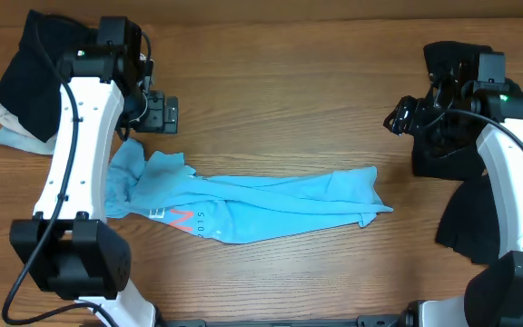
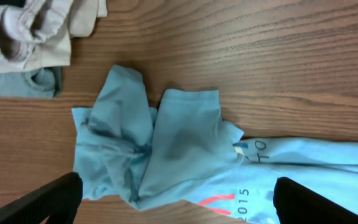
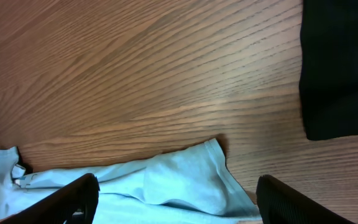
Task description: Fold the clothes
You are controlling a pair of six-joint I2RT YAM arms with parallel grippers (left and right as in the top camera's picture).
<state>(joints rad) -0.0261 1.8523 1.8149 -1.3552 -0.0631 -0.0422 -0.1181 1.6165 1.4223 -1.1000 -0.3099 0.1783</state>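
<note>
The light-blue T-shirt (image 1: 243, 204) lies bunched in a long strip across the middle of the table, with red and dark lettering near its left end. Its crumpled left end (image 2: 160, 143) fills the left wrist view, printed "2015". My left gripper (image 1: 162, 113) hovers behind that end, open and holding nothing; the same gripper (image 2: 178, 186) has cloth below it, not between its fingers. My right gripper (image 1: 402, 118) is behind the shirt's right end, open and empty. In the right wrist view the shirt's hem (image 3: 179, 183) lies under this gripper (image 3: 178, 186).
A black garment (image 1: 466, 222) lies at the right by the right arm, and its edge (image 3: 340, 68) shows in the right wrist view. At the far left a black cloth (image 1: 34, 77) lies over pale ones (image 1: 12, 136). Beige cloth (image 2: 30, 31) sits near the shirt's left end.
</note>
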